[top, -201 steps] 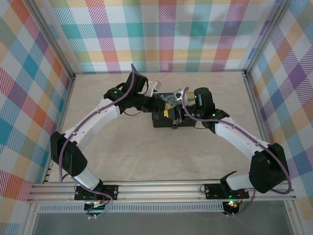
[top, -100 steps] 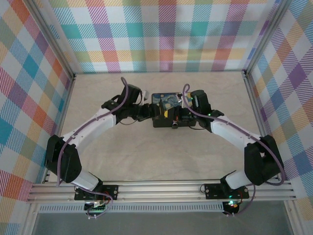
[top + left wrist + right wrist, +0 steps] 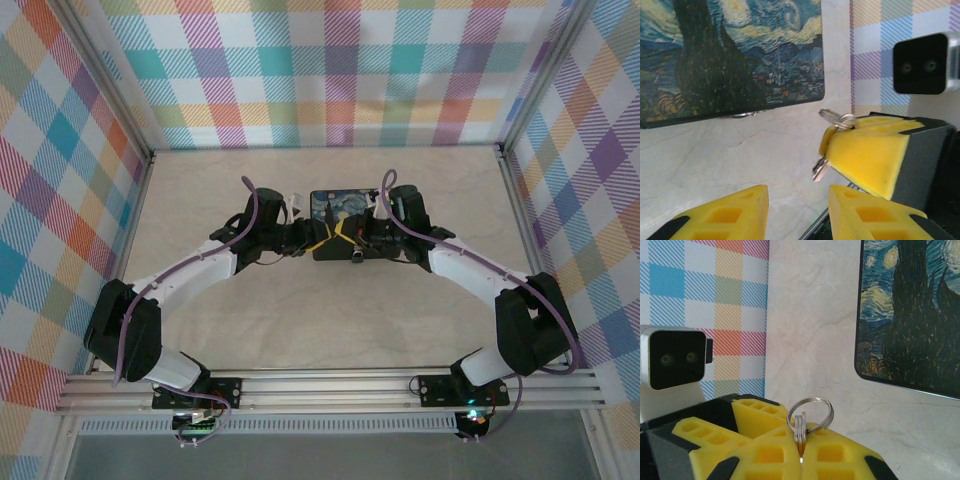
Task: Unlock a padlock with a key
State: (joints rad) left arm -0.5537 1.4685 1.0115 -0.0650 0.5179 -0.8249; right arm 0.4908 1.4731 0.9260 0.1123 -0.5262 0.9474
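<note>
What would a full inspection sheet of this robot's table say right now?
Surface: pale marbled tabletop.
Job's things: key on a ring, pinched in the right claw; padlock too small to pick out.
Clutter: black box with a swirling painted lid.
Claws: right claw shut on the key; left claw open beside it, holding nothing.
Cables: purple cables run along both arms.
Surroundings: plaid walls, metal frame.

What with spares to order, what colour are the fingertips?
Yellow fingertips, clearest in the right wrist view.
</note>
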